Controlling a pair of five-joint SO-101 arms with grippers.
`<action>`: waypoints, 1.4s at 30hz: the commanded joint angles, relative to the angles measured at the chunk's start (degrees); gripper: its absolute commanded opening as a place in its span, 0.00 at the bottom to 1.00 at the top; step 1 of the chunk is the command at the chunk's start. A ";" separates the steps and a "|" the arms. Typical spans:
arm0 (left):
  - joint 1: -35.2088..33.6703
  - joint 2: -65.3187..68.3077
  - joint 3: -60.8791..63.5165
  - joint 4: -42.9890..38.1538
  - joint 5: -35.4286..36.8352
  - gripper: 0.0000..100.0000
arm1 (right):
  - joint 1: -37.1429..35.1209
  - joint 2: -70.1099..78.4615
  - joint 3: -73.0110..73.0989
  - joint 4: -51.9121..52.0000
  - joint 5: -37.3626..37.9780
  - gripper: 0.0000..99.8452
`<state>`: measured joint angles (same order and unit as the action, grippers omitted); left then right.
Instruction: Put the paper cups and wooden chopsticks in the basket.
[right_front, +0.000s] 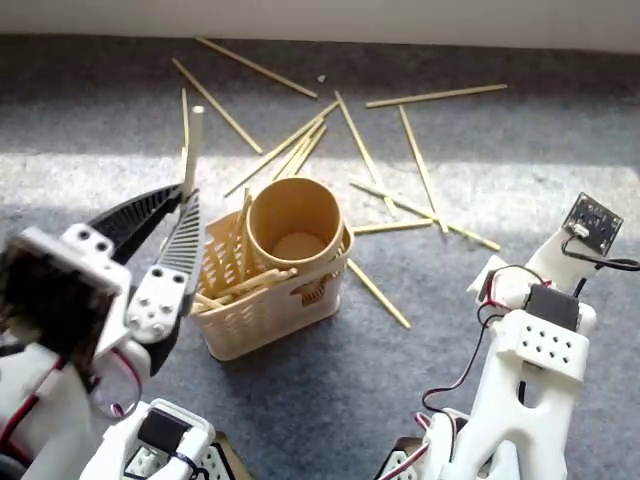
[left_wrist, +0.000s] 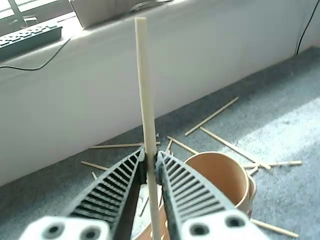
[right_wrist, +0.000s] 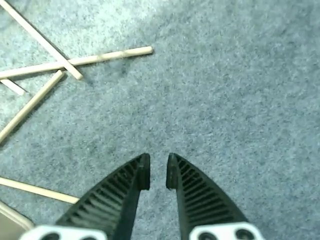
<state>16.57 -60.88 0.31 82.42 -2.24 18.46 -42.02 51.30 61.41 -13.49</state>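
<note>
My left gripper (right_front: 188, 195) (left_wrist: 151, 156) is shut on a wooden chopstick (right_front: 192, 145) (left_wrist: 143, 90), which stands upright just left of the basket (right_front: 265, 315). The cream slotted basket holds a paper cup (right_front: 293, 225) (left_wrist: 220, 172), mouth up, with several chopsticks tucked beside it. More loose chopsticks (right_front: 283, 150) lie scattered on the grey carpet beyond and to the right of the basket. My right gripper (right_wrist: 158, 165) hovers over bare carpet, open by a narrow gap with nothing in it, and a few chopsticks (right_wrist: 75, 61) lie ahead of it.
The right arm (right_front: 540, 340) stands at the lower right, apart from the basket. A white wall (left_wrist: 200, 60) runs along the far edge of the carpet. One chopstick (right_front: 378, 293) lies close to the basket's right side.
</note>
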 joint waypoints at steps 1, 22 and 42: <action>-0.31 -1.45 3.12 -7.47 3.60 0.00 | -0.66 -0.48 -0.31 -0.75 0.70 0.07; -8.48 -12.18 25.27 -18.81 5.63 0.30 | -3.91 -0.48 0.92 -1.10 0.70 0.07; -38.46 7.69 9.89 -9.05 5.80 0.27 | -7.16 0.75 -14.90 -7.08 21.10 0.07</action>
<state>-18.59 -61.32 15.78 67.91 3.12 14.95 -41.76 44.97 54.11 1.54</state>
